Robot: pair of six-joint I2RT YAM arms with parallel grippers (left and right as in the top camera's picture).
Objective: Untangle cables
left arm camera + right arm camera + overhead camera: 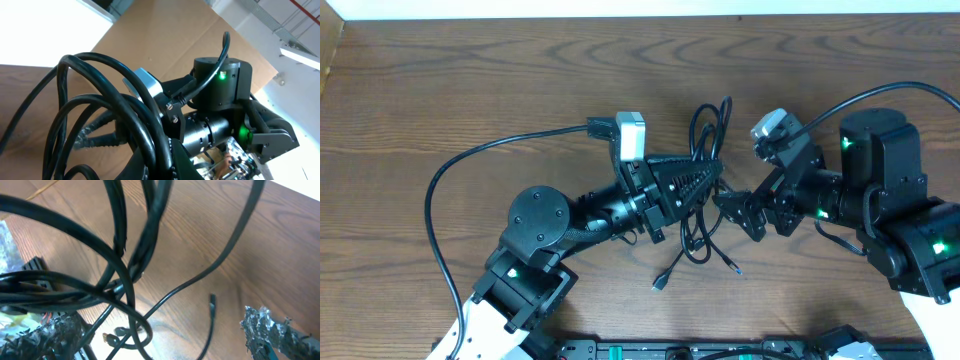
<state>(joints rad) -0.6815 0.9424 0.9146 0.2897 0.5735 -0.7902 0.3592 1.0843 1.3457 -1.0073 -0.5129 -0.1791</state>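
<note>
The cables (708, 125) are a tangle of thin black cords over the table's middle. Loops rise toward the back, and loose strands trail forward to a plug (661, 283) and a second plug (734, 268). My left gripper (710, 180) is shut on the tangle. In the left wrist view the cords (100, 100) loop up from its jaws (167, 160). My right gripper (728, 205) is just right of it, open. In the right wrist view its fingers (165, 335) are spread wide, with the strands (120, 265) passing between them. A plug (107, 339) hangs above the wood.
The wooden table (470, 80) reaches a white back edge at the top. A thicker black arm cable (445, 190) curves across the left side, and another (860, 95) arcs over the right arm. A cardboard panel (165, 30) stands behind the right arm.
</note>
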